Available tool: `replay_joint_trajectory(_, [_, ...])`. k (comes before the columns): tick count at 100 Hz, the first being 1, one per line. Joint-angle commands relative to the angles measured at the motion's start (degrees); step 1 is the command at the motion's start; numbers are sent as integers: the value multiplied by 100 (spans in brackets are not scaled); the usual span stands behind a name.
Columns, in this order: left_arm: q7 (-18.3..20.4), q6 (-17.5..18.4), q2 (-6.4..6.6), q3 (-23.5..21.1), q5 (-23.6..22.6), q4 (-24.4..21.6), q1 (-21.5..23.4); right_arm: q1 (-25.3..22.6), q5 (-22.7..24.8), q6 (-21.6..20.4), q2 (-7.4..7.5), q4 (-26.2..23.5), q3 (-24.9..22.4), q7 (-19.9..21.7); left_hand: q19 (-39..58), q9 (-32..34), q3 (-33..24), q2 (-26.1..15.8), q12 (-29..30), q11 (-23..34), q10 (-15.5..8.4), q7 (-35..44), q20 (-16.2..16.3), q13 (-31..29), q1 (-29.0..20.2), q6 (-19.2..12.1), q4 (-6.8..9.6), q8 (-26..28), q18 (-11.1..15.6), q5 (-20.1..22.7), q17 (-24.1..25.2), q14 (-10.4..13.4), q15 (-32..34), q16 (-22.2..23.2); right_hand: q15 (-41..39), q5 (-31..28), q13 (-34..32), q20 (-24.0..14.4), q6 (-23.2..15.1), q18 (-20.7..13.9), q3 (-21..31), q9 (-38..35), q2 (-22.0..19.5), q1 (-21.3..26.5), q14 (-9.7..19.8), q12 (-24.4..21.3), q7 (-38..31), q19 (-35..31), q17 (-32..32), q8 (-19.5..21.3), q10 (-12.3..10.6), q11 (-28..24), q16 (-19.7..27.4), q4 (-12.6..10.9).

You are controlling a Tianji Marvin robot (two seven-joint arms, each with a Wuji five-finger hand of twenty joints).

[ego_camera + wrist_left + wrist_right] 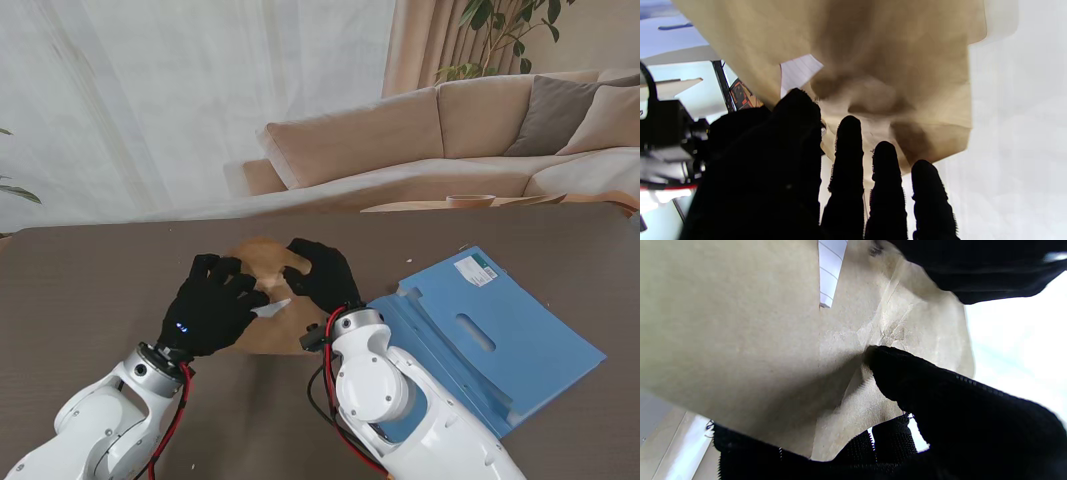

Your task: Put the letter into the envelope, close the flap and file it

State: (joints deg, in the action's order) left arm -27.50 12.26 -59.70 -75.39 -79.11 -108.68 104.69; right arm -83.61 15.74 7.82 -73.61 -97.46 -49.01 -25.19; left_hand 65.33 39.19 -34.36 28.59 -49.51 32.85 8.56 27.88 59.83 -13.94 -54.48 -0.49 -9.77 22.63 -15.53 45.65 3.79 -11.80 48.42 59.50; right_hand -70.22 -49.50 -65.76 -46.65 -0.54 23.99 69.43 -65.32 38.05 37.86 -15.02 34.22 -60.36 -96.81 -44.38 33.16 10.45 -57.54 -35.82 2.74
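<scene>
My left hand [212, 305] is partly open at the tan envelope [265, 262] held up over the table centre, my right hand [320, 275] pinches its flap, and all the views show the lined letter [799, 71] protruding, the blue folder [500, 330] lying right.

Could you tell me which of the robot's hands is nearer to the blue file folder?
The right hand. It holds the brown envelope, on the side facing the blue file folder lying to its right. The left hand sits on the envelope's far side from the folder.
</scene>
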Motion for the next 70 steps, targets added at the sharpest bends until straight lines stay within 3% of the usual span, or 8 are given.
replay_joint_trajectory(1, [39, 102, -33, -143, 132, -149, 108, -19, -11, 57, -28, 8, -27, 82, -168, -339, -237, -210, 470, 70, 108, -256, -127, 195, 124, -57, 151, 131, 101, -262, 78, 6, -238, -187, -175, -363, -222, 45, -269, 98, 198, -215, 15, 96, -13, 39, -416, -500, -61, 121, 4, -111, 20, -118])
replay_joint_trajectory(9, [-58, 312, -67, -349, 278, -183, 186, -33, -10, 96, -20, 3, -58, 92, -182, -526, -444, -221, 1087, 113, 81, -283, -134, 180, 353, 33, 174, 190, 97, -469, 73, -32, -495, -394, -176, -363, -222, 45, -269, 98, 197, -214, 16, 98, -13, 38, -416, -500, -61, 121, 9, -109, 20, -116])
replay_joint_trajectory(20, [-202, 545, -133, -600, 547, -180, 241, -66, 19, 146, -3, -28, -112, 108, -270, -680, -608, -297, 1262, 114, 108, -145, -190, 179, 570, 228, 275, 340, 53, -829, 7, -49, -620, -521, -176, -364, -222, 45, -272, 98, 197, -214, 12, 100, -13, 38, -416, -500, -61, 121, 9, -109, 20, -116])
replay_joint_trajectory(26, [-241, 634, -171, -718, 704, -167, 255, -87, 23, 170, 3, -53, -136, 112, -325, -801, -810, -376, 1311, 104, 138, -104, -231, 159, 824, 684, 472, 332, -8, -1130, -68, -75, -666, -571, -176, -363, -222, 45, -263, 98, 195, -215, 10, 99, -13, 38, -415, -500, -61, 120, 8, -111, 20, -115])
replay_joint_trajectory(40, [-167, 729, -233, -917, 1003, -110, 229, -138, 85, 219, 29, -125, -191, 137, -468, -1225, -779, -350, 1563, -154, 190, -49, -331, 148, 1027, 1080, 486, 312, -63, -1996, -131, -134, -1044, -889, -176, -357, -222, 45, -276, 98, 194, -212, 4, 96, -13, 38, -413, -500, -61, 120, -3, -110, 20, -117])
replay_joint_trajectory(53, [342, 728, -296, -1031, 1507, -107, 221, -179, 116, 236, 42, -175, -219, 139, -819, -1582, -684, -251, 2023, -567, 215, -376, -565, 190, 1168, 1235, 477, 15, -122, -2767, -123, -195, -1542, -1298, -173, -358, -215, 45, -280, 98, 187, -204, 2, 92, -14, 37, -415, -500, -61, 123, 0, -107, 21, -117])
replay_joint_trajectory(70, [1551, 459, -334, -1067, 2535, -189, 207, -236, 166, 224, 49, -246, -227, 110, -1160, -1877, -540, -222, 2233, -722, 199, -735, -722, 267, 1192, 1423, 479, -267, -100, -3215, -48, -193, -1854, -1511, -173, -356, -191, 45, -284, 94, 178, -195, -9, 95, -13, 41, -413, -495, -51, 125, 0, -111, 19, -119])
